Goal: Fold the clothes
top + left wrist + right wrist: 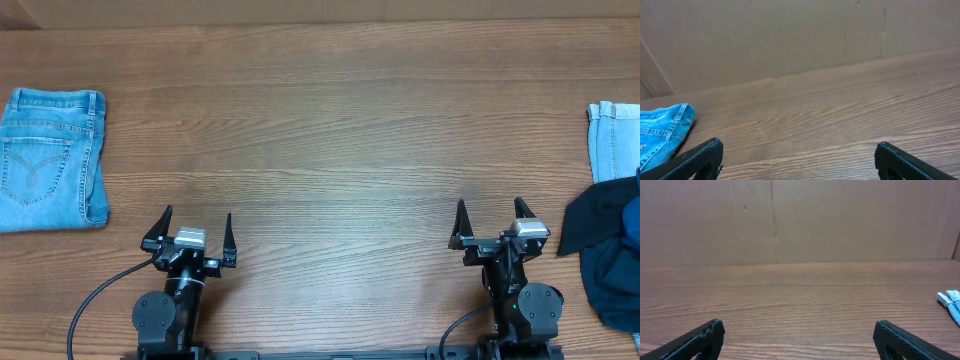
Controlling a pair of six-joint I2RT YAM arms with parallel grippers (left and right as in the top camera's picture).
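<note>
The wooden table [340, 130] fills the overhead view, its middle bare between two groups of cloth. At its far left lie the jeans [50, 160] — light blue washed denim, folded into a neat, flat rectangle with a back pocket and pale stitching facing up. They sit well apart from both arms, beyond and to the left of the left arm, and one corner shows at the lower left of the left wrist view.

At the far right edge a dark navy garment [605, 250] lies crumpled, partly cut off by the frame. Just beyond it is a strip of pale denim [612, 140], also cut off, and a bit of bright blue cloth [632, 215] rests against the navy heap.

The left tool [197, 228] sits near the front edge with its jaws spread wide — nothing between them. The right tool [489, 222] stands the same way, wide open and empty, near the navy garment but not touching it.
</note>
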